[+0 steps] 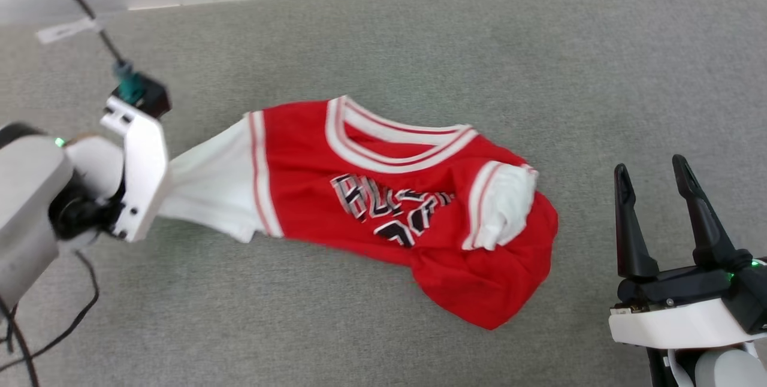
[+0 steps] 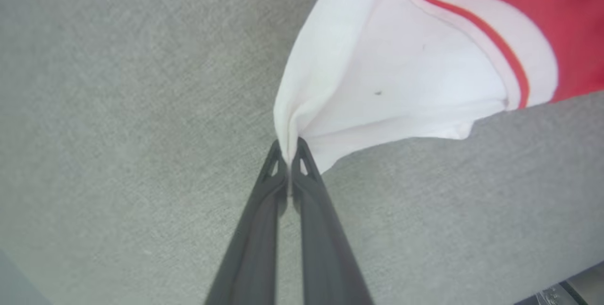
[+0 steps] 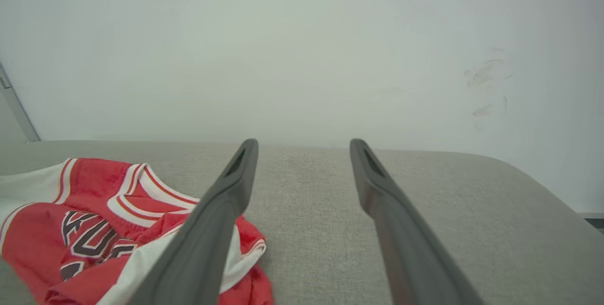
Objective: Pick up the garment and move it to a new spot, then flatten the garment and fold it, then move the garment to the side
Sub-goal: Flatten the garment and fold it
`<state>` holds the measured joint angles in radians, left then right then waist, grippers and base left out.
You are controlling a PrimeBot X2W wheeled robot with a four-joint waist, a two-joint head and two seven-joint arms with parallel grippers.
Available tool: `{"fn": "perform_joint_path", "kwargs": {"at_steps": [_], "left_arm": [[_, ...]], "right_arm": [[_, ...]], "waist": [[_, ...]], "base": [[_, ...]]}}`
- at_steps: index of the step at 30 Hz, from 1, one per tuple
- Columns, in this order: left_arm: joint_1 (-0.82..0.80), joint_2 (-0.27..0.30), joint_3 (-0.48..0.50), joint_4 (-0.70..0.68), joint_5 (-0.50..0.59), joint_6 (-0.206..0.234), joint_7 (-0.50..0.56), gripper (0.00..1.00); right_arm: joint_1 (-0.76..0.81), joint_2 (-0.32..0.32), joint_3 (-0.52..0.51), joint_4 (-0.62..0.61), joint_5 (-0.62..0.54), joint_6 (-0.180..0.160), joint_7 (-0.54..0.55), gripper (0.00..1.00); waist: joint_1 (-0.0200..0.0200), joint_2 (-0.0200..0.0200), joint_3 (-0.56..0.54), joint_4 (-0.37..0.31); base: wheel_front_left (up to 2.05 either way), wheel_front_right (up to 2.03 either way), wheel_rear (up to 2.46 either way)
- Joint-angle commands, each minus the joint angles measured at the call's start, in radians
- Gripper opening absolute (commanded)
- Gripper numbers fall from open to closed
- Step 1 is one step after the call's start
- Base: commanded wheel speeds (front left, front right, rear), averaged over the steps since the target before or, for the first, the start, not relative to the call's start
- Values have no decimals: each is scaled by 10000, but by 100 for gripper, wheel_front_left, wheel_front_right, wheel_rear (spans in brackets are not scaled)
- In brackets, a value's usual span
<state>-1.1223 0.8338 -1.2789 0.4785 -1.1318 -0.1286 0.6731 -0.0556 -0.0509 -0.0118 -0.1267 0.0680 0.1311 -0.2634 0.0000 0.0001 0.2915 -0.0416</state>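
Now, garment (image 1: 383, 195): red jersey tee lying crumpled on the grey fabric surface (image 1: 539, 45), collar toward the far edge, lower part bunched up on the robot's right.
Left sleeve (image 1: 210, 195): white, drawn out into a taut cone, probably because it is being tugged to spread the cloth.
Other sleeve (image 1: 503, 201): flopped over the red chest, so flattening is not done.
Lettering (image 1: 389, 207): black with white outline, a number beneath it; folds break it up, so I cannot read it.
Left pincer (image 2: 288, 153): clamped tight on the sleeve's edge, fingers together.
Right pincer (image 1: 650, 164): fingers spread wide, holding nothing, near the bunched part but apart from it, likely waiting to take that side.
Cable tag (image 1: 63, 30): white, any writing too small to read.
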Motion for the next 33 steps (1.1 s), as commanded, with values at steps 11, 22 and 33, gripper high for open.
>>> {"fn": "perform_joint_path", "kwargs": {"at_steps": [11, 22, 33], "left_arm": [[954, -186, 500, 529, 84, 617, -2445, 100], [1923, -296, 1800, -662, 1497, 2929, -8675, 100], [5137, -1003, 5185, -4056, 3469, 5937, -9379, 100]], "right_arm": [[-339, 16, -233, -51, -258, -7, -20, 100], [-2555, -447, -245, -402, -1761, -7, -20, 100], [-5325, -3410, 2625, 2414, -438, -7, 1696, 100]], "waist": [[0, -1, -276, 325], [0, -1, -1019, 644], [0, -1, -1069, 1087]], "base": [[0, 0, 0], [0, 0, 0], [0, 0, 0]]}}
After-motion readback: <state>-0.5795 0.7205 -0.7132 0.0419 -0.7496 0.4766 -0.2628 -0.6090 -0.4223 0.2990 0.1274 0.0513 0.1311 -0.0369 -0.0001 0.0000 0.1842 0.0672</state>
